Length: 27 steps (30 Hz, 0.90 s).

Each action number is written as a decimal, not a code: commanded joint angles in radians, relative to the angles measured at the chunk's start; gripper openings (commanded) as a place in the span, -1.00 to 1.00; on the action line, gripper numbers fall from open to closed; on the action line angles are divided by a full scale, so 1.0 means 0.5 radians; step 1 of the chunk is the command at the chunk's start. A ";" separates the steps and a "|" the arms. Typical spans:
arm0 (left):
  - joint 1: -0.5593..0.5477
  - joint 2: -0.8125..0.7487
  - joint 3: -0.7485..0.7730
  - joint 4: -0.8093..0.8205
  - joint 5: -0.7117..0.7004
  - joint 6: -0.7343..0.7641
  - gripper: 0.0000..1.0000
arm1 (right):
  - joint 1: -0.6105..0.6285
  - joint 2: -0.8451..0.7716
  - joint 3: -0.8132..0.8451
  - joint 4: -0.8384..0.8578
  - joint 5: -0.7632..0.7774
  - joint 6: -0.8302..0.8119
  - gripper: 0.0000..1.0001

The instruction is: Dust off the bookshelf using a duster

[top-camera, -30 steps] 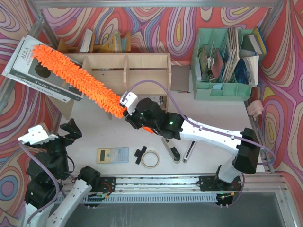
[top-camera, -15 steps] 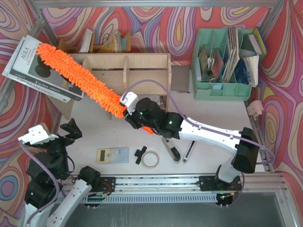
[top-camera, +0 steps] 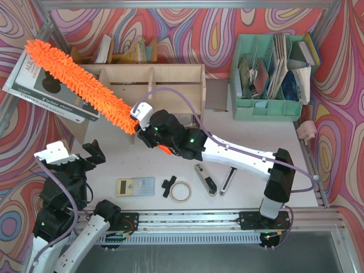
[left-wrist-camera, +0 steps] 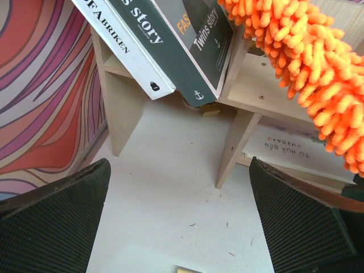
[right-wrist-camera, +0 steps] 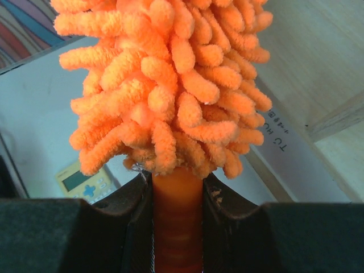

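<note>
The light plywood bookshelf (top-camera: pixel 170 79) stands at the back, left of centre. The fluffy orange duster (top-camera: pixel 79 85) lies slanted across its left end, its tip over the leaning books at far left. My right gripper (top-camera: pixel 149 131) is shut on the duster's smooth orange handle (right-wrist-camera: pixel 177 216), just in front of the shelf's left part. The duster head (right-wrist-camera: pixel 165 79) fills the right wrist view and also shows in the left wrist view (left-wrist-camera: pixel 307 62). My left gripper (top-camera: pixel 85 162) is open and empty over the table at front left, its fingers (left-wrist-camera: pixel 51 222) wide apart.
Dark books (top-camera: pixel 45 85) lean on the shelf's left end. A mint green file organizer (top-camera: pixel 267 105) stands at back right. A calculator (top-camera: pixel 135 186), tape roll (top-camera: pixel 181 191), black clip (top-camera: pixel 168 185) and two tools (top-camera: pixel 205 180) lie near the front.
My right gripper has moved left and back with the duster, so the duster's tip now reaches further to the upper left over the books. My left gripper has shifted slightly.
</note>
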 commanded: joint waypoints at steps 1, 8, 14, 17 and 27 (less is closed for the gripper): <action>0.014 0.002 0.024 -0.011 0.040 -0.002 0.97 | -0.054 0.042 0.079 -0.049 0.139 0.041 -1.00; 0.012 0.029 0.033 -0.019 0.049 -0.002 0.97 | -0.083 -0.108 -0.111 -0.074 0.265 0.109 -1.00; 0.013 0.033 0.033 -0.018 0.056 0.002 0.97 | -0.067 -0.161 -0.115 -0.038 0.102 0.125 -1.00; 0.013 0.028 0.034 -0.019 0.053 0.002 0.97 | 0.044 -0.113 -0.033 -0.013 0.102 0.045 -1.00; 0.013 0.018 0.032 -0.018 0.040 -0.005 0.97 | 0.089 -0.041 0.069 -0.061 0.096 0.112 -1.00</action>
